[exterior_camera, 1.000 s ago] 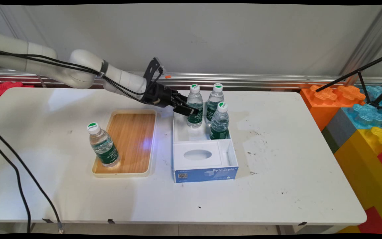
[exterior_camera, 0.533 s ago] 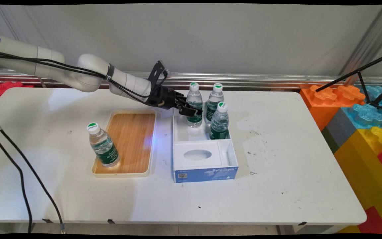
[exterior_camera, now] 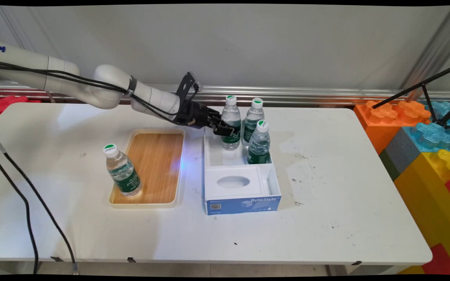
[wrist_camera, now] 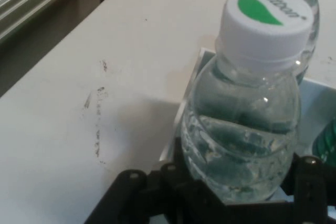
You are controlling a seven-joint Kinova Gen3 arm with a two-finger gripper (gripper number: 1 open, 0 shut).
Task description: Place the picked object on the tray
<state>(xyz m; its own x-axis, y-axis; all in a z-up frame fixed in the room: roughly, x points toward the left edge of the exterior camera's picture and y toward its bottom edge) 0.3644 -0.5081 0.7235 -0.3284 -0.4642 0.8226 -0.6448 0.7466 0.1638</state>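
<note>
**Kinova arm has a water bottle by the waist, over the back of the box**

Going left to right across the table point(exterior_camera: 326, 218): first there's a lone bottle point(exterior_camera: 122, 171) standing upright on the near-left corner of the wooden tray point(exterior_camera: 158, 164), white cap with a green patch, green label. The rest of the tray is bare wood.

Next, the gripper point(exterior_camera: 227, 132) reaches in from the left and is clamped on the held bottle point(exterior_camera: 231, 124), with its fingers around the label band. The hand view backs this up: the black linkage hugs both sides of the clear body just under the shoulder, cap up top. That bottle sits at the back-left of the white box point(exterior_camera: 275, 183), and I can't tell whether its base is touching the floor of the box or just clear of it.

Right beside it are two more: the far bottle point(exterior_camera: 252, 121) at the back and the near bottle point(exterior_camera: 259, 143) a bit forward, both upright and close enough to bump.

My take on handling: looks partly full, so reasonably hefty for its size, and thin plastic that'll give if squeezed hard. The surface is smooth and probably slick, so the ribbed or labelled middle seems the sensible grab spot, not the cap or neck. Keep it upright so it doesn't pivot in the grip.

Far right, off the table, are big coloured blocks point(exterior_camera: 416, 128).
</note>
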